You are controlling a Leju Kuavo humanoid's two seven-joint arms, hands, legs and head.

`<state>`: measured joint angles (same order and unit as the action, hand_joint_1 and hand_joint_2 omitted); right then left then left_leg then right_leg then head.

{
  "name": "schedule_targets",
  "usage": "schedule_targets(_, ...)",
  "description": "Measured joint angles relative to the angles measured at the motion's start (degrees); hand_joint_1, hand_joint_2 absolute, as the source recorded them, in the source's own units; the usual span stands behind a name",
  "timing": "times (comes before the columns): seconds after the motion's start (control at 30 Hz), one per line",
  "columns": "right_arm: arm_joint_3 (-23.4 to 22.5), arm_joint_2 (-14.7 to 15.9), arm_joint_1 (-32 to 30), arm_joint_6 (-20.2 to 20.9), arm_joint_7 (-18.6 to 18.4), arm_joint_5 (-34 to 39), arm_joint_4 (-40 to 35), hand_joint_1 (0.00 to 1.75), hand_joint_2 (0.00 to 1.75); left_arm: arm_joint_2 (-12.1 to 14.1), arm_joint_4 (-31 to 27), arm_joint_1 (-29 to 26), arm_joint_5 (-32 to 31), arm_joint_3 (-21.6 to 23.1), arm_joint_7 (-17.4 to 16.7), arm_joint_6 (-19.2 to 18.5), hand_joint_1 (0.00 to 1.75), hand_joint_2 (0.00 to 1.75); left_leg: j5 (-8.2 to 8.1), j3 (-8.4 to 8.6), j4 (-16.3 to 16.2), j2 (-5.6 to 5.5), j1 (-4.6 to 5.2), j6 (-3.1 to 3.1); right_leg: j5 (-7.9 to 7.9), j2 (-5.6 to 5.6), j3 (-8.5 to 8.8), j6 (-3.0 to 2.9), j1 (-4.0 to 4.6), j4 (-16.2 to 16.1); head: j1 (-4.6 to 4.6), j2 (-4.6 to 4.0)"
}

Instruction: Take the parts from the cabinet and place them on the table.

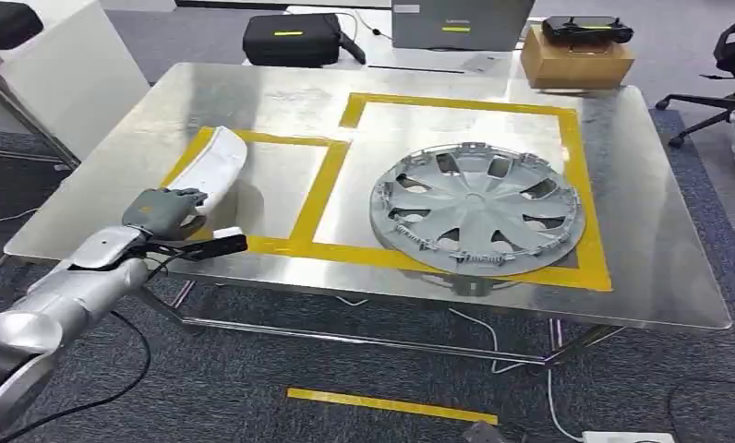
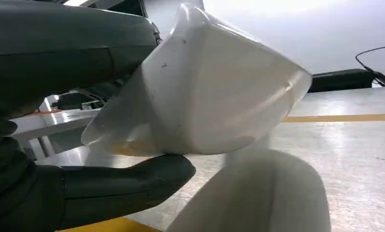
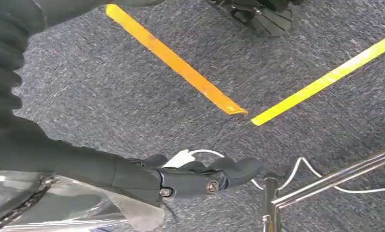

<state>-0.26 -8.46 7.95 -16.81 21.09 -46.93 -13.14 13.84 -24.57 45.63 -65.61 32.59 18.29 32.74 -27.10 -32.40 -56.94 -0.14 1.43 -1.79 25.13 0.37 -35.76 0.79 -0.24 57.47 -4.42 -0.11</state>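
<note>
Left hand grips the near end of the white curved part, thumb under and fingers over it in the left wrist view; the part is held just above the left yellow-taped box at the near left of the metal table, far end off the tabletop. Grey hubcap sits flat in the bigger taped box to the right, well apart from it. Right hand hangs over the grey carpet holding nothing, fingers stretched out and slightly apart
</note>
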Motion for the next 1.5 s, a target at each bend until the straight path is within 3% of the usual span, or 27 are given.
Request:
schedule_targets(0.1, 0.3, 0.0, 0.0, 0.0, 0.1, 0.1, 0.0, 0.0, 1.75, 0.0, 0.0, 0.0, 0.2, 0.0, 0.6, -0.1, 1.75, 1.75, 0.0, 0.0, 0.0, 0.0, 0.0, 0.0, 0.0, 0.0, 0.0, 0.0, 0.0, 0.0, 0.0, 0.0)
schedule_targets(0.13, 0.3, 0.0, 0.0, 0.0, 0.1, 0.1, 0.0, 0.0, 0.0, 0.1, 0.0, 0.0, -0.2, 0.0, 0.6, -0.1, 0.0, 1.75, 0.0, 0.0, 0.0, 0.0, 0.0, 0.0, 0.0, 0.0, 0.0, 0.0, 0.0, 0.0, -0.02, 0.0)
schedule_targets(0.2, 0.3, 0.0, 0.0, 0.0, 0.2, 0.1, 0.0, 0.0, 0.0, 0.1, 0.0, 0.0, 0.5, 0.0, 1.0, -0.5, 0.0, 1.75, 0.0, 0.0, 0.0, 0.0, 0.0, 0.0, 0.0, 0.0, 0.0, 0.0, 0.0, 0.0, -0.02, 0.0)
schedule_targets(0.23, 0.3, 0.0, 0.0, 0.0, 0.2, 0.1, 0.0, 0.0, 0.0, 0.1, 0.0, 0.0, 0.7, 0.0, 1.0, -0.7, 0.0, 0.0, 0.0, 0.0, 0.0, 0.0, 0.0, 0.0, 0.0, -0.01, 0.01, 0.0, 0.0, 0.0, 0.0, 0.0)
schedule_targets(0.4, 0.4, 0.0, 0.0, 0.0, 0.2, 0.2, 0.0, 0.0, 0.0, 0.1, 0.0, 0.0, 0.6, 0.0, 0.5, 1.6, 0.0, 0.0, 0.0, 0.0, 0.0, 0.0, 0.01, 0.0, 0.0, -0.01, 0.01, 0.0, -0.01, 0.0, -0.02, 0.0)
schedule_targets(1.5, 0.8, 0.0, 0.1, 0.0, 0.2, 0.8, 0.0, 0.0, 0.0, 0.6, 0.0, 0.0, -0.7, 0.0, -0.6, 1.6, 0.0, 0.0, 0.0, 0.01, 0.0, 0.0, 0.01, 0.0, 0.0, -0.01, 0.02, 0.0, -0.01, 0.0, 0.0, 0.0)
